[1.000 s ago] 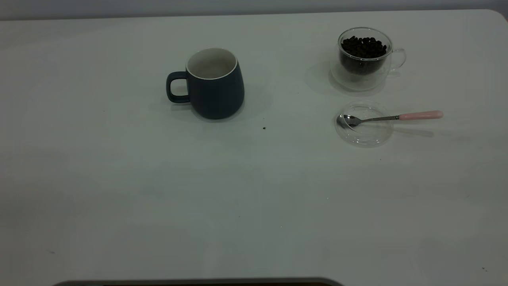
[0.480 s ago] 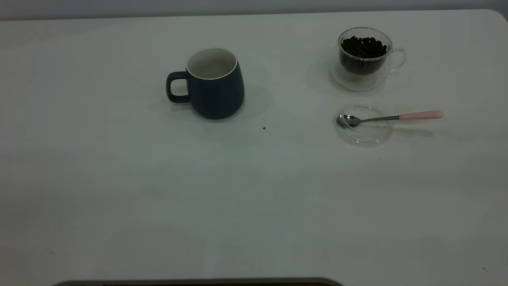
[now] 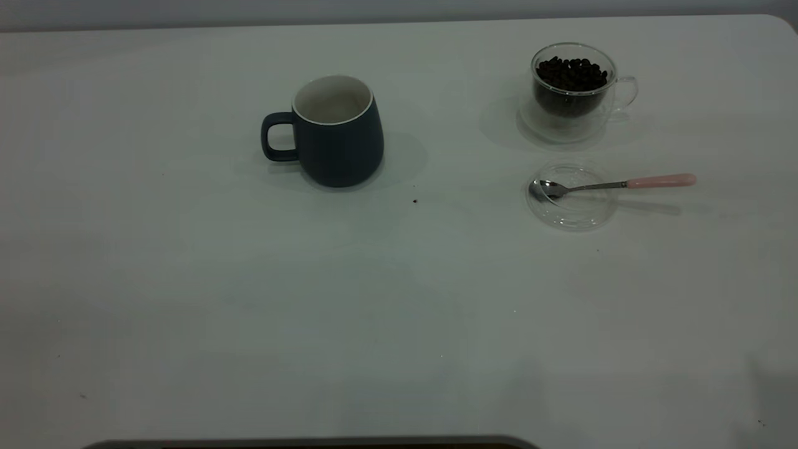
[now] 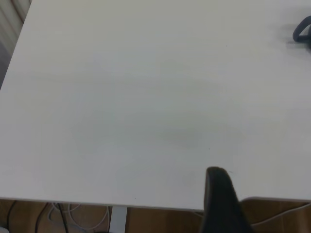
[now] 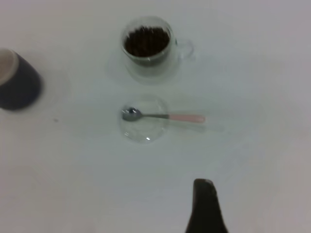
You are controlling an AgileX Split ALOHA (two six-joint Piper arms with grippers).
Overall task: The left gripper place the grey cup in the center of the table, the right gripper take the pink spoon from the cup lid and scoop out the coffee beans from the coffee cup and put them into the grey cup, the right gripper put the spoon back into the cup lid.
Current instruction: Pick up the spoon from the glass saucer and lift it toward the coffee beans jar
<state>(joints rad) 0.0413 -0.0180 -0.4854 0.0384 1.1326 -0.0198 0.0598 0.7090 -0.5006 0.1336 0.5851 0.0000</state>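
The grey cup (image 3: 340, 134) stands upright left of the table's (image 3: 249, 280) middle, handle to the left; its inside looks empty. The coffee cup (image 3: 572, 90) with coffee beans (image 3: 572, 73) stands at the back right. The cup lid (image 3: 570, 199) lies in front of it. The pink spoon (image 3: 614, 184) rests with its bowl in the lid and its handle pointing right. Neither gripper shows in the exterior view. The left gripper (image 4: 216, 174) hangs over the table's edge, far from the cup's handle (image 4: 302, 33). The right gripper (image 5: 203, 183) hovers away from the spoon (image 5: 165, 116) and lid (image 5: 145, 124).
A small dark crumb (image 3: 414, 201) lies on the table right of the grey cup. The table's edge, with cables below it (image 4: 73, 216), shows in the left wrist view. The right wrist view also shows the coffee cup (image 5: 147, 46) and grey cup (image 5: 14, 82).
No object has moved. A faint shadow has come onto the table's front right corner.
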